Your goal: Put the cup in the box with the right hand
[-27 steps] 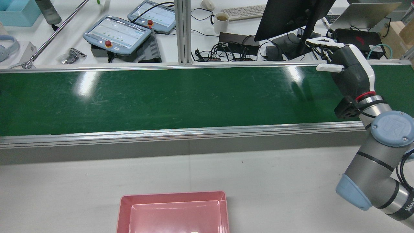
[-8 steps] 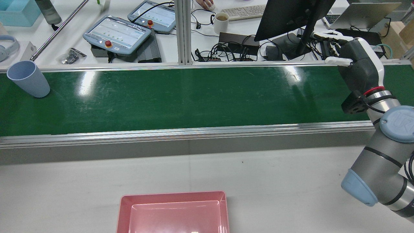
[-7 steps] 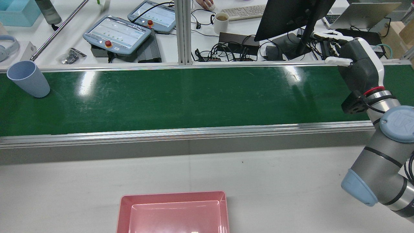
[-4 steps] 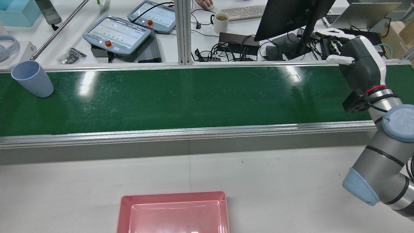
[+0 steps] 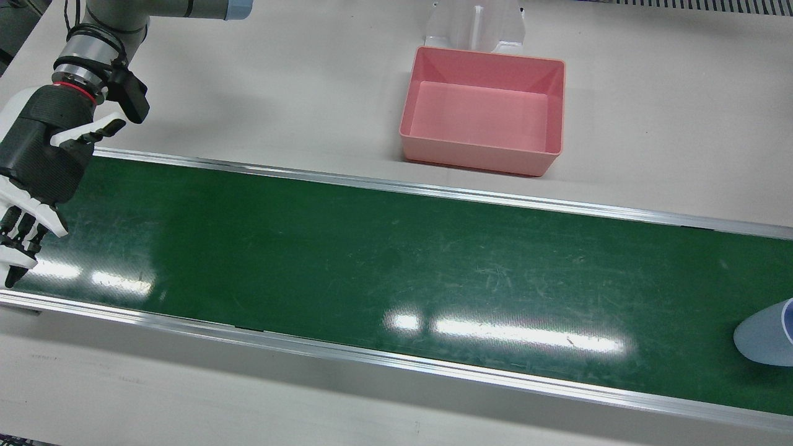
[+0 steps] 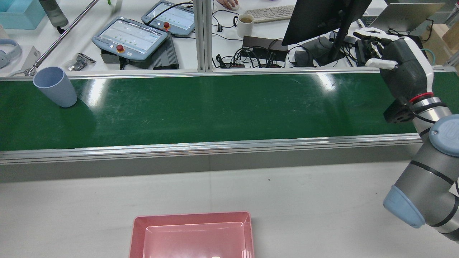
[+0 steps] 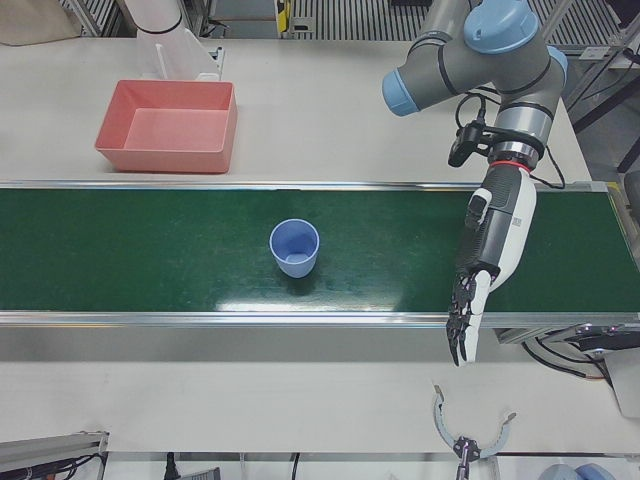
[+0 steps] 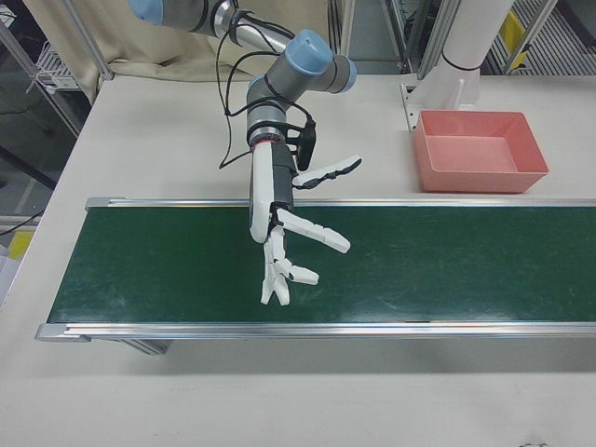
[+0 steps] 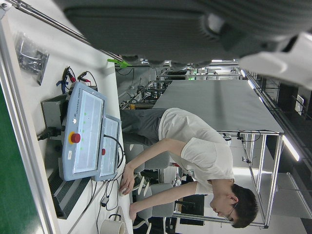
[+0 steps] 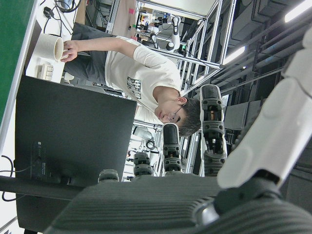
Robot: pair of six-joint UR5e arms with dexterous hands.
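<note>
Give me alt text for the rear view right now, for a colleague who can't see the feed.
A light blue cup stands upright near the left end of a long green conveyor belt, while the robot's right hand hangs open and empty over the belt's far right end. An empty pink box sits on the white table at the bottom edge, and a cluttered desk lies beyond the belt.

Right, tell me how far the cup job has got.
Nothing done yet: the pink box holds no cup. The right hand hangs open over one end of the belt; the blue cup stands upright near the other end, untouched. Left: grasp it, carry it over, set it in the box.
</note>
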